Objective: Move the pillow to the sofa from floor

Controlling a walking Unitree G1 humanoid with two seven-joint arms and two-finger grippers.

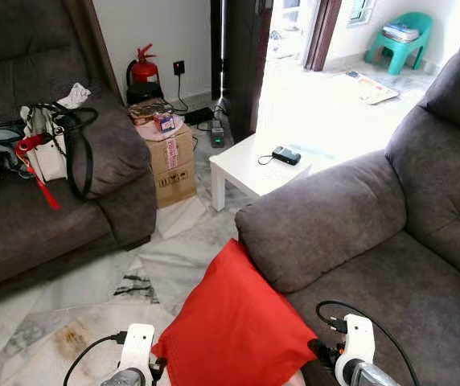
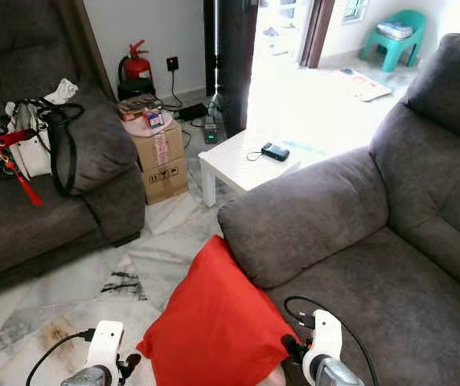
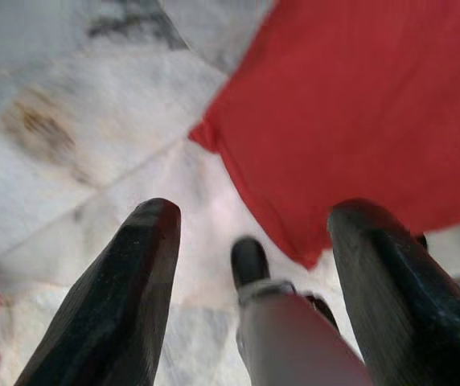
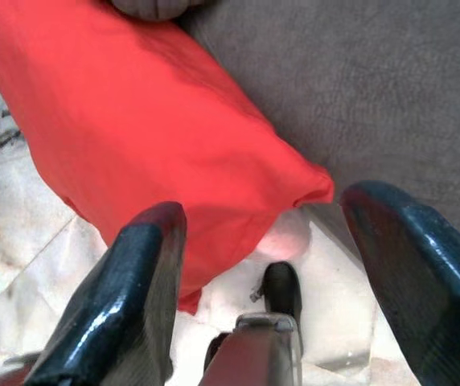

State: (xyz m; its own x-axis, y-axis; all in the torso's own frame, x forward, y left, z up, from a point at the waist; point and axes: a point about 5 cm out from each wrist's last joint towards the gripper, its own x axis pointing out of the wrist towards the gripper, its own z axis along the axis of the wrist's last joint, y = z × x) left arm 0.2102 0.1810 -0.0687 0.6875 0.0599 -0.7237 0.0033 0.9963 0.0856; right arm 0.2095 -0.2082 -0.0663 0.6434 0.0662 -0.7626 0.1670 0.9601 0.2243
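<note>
pillow [image 1: 234,326]: red, square-ish, standing on one corner on the floor, leaning against the front of the sofa right under the armrest. Top corner touching the armrest's underside, by the look of it.
feel, best guess: soft and light, fabric cover, nothing fragile. Will squash and sag if pinched at one corner, so probably floppy when lifted.
where to grab: the two lower side corners, one per tool, or squeeze it between both from either side. A deep bite into the stuffing should hold better than a nip of cover cloth.
left tool [image 3: 254,305]: low on the pillow's left, fingers spread wide, holding nothing; pillow's edge just ahead of it, not touching as far as visible.
right tool [image 4: 266,297]: on the pillow's right, between pillow and sofa front, also spread wide and empty; a pillow corner sits just past its fingertips.
sofa [image 1: 391,265]: grey, seat free and right beside the pillow, so only a short lift up and over to the right.
floor [image 1: 93,297]: pale marble tiles with a brownish stain near the left tool; looks smooth, pillow could slide when nudged.
further out: small white desk [image 1: 250,165] with a black gadget on it, cardboard box [image 1: 171,161], second couch [image 1: 37,201] with a bag [image 1: 49,141], all well apart from the lift.
</note>
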